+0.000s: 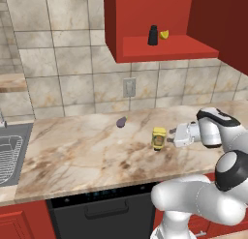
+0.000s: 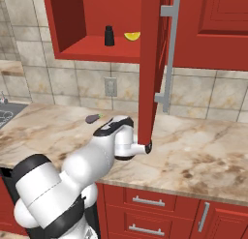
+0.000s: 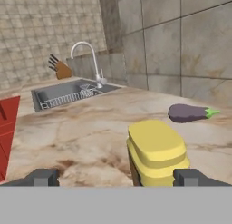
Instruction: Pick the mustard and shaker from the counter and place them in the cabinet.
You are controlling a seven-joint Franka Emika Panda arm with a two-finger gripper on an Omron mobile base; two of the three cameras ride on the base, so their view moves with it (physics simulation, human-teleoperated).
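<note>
Mustard [image 3: 156, 151] sits closest to the hand camera, its flat yellow cap just ahead of the two dark fingertips [image 3: 41, 177] and offset toward the right one, so the bottle is not centred in the gap. Hand [image 1: 171, 134] is wide open and empty, jaws spread well past the bottle's width. From the left base view the hand lies level with the bottle, pointing sideways at it across the worktop [image 1: 87, 151], fingertips just beside the label and not yet around it. Bottle stands upright, long axis vertical, so the approach is a horizontal side grasp at mid-body. Arm pose: forearm low and stretched out over the worktop, wrist bent so the hand runs roughly parallel to the surface; right base view shows the wrist close to the lower edge of the open cabinet door [image 2: 147, 64]. Shaker [image 1: 153, 35] is already on the shelf of the cabinet [image 1: 145, 20], next to a lemon wedge [image 1: 164, 34]. Eggplant [image 1: 121, 121] lies on the worktop beyond the mustard, nearer the wall, apart from it. Judgement: shaker half done, mustard half at the pre-grasp stage. Next move likely needs a short advance plus a small sideways correction to centre the bottle before closing. Risk: the nearer finger nudging the bottle and tipping it.
</note>
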